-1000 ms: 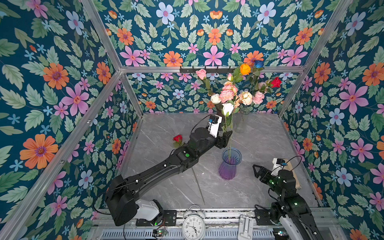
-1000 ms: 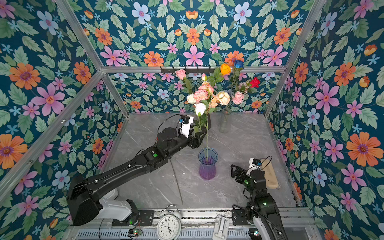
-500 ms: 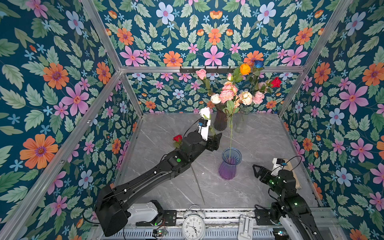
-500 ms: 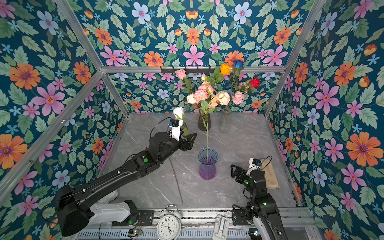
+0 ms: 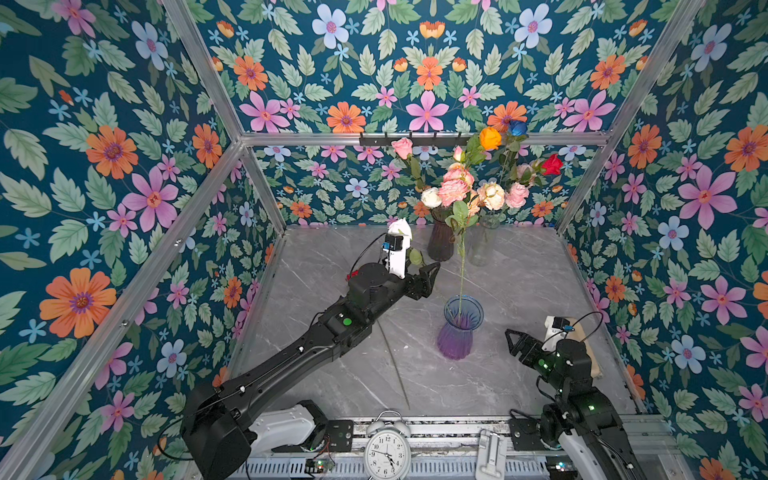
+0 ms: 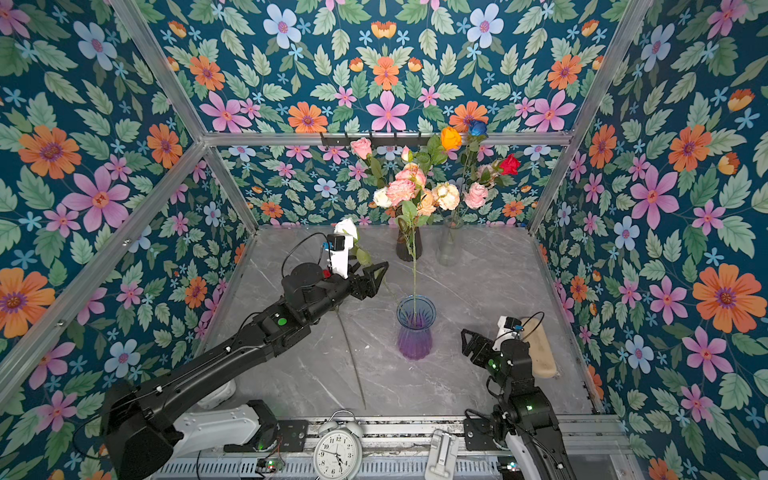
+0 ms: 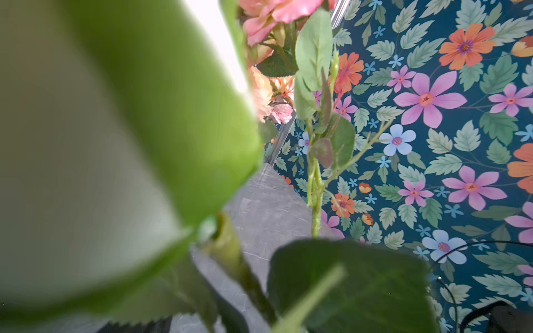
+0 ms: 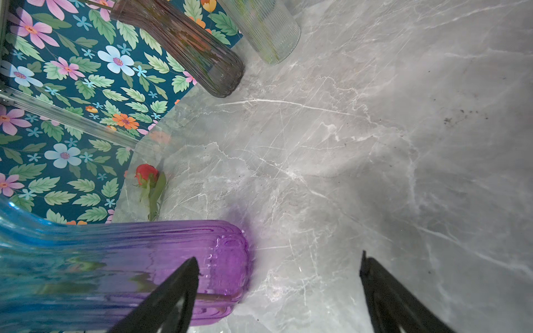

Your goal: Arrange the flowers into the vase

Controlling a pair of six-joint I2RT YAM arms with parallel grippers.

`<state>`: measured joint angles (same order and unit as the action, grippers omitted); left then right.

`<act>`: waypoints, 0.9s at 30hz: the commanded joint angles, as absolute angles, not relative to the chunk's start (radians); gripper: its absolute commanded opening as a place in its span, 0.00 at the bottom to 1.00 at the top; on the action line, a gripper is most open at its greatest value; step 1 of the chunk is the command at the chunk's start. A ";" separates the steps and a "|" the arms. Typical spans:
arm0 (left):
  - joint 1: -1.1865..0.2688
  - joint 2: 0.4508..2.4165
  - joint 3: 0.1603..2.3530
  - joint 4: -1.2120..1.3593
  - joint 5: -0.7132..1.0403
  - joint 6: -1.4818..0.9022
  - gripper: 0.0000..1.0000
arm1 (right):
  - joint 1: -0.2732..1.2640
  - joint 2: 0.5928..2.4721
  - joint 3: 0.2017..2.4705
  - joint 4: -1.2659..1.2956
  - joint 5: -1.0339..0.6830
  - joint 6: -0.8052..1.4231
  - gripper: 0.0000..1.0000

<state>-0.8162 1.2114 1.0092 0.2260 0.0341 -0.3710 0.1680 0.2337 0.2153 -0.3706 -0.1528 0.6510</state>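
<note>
The vase [image 5: 459, 332] [image 6: 414, 332], blue at the rim and purple at the foot, stands mid-table with one tall stem [image 7: 315, 184] in it that rises to a pink head [image 5: 452, 191]. My left gripper [image 5: 430, 276] [image 6: 376, 276] hangs left of the vase, jaws spread. A white flower [image 5: 400, 227] [image 6: 346, 227] leans on it; its long stem [image 6: 353, 361] slants down to the vase. Leaves hide the jaws in the left wrist view. A red flower [image 8: 147, 173] lies by the left wall. My right gripper [image 5: 513, 338] [image 8: 278, 256] sits open and empty, low, right of the vase.
A dark vase [image 5: 440, 243] and a clear vase [image 5: 482, 245] at the back hold several flowers. A beige block [image 6: 538, 349] lies by the right wall. An alarm clock [image 5: 387, 451] stands on the front rail. A hook rail [image 5: 411, 139] runs along the back wall.
My left gripper has drawn back to the left, away from the vase, and the white flower has come with it. The right arm has not moved.
</note>
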 commanded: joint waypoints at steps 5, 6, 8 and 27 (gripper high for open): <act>-0.815 1.323 1.163 0.230 0.217 -0.419 1.00 | 0.169 0.234 0.214 -0.353 -0.147 0.652 0.89; -0.816 1.336 1.181 0.213 0.219 -0.421 1.00 | 0.169 0.235 0.215 -0.353 -0.148 0.652 0.89; -0.815 1.358 1.226 0.163 0.206 -0.432 1.00 | 0.170 0.235 0.215 -0.353 -0.147 0.652 0.89; -0.696 1.236 1.289 -0.162 0.035 -0.390 1.00 | 0.169 0.239 0.215 -0.349 -0.149 0.650 0.89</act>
<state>-0.7067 1.2449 1.2907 -0.1413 0.0502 -0.3935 0.1684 0.2359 0.2153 -0.3706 -0.1532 0.6506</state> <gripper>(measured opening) 0.998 0.888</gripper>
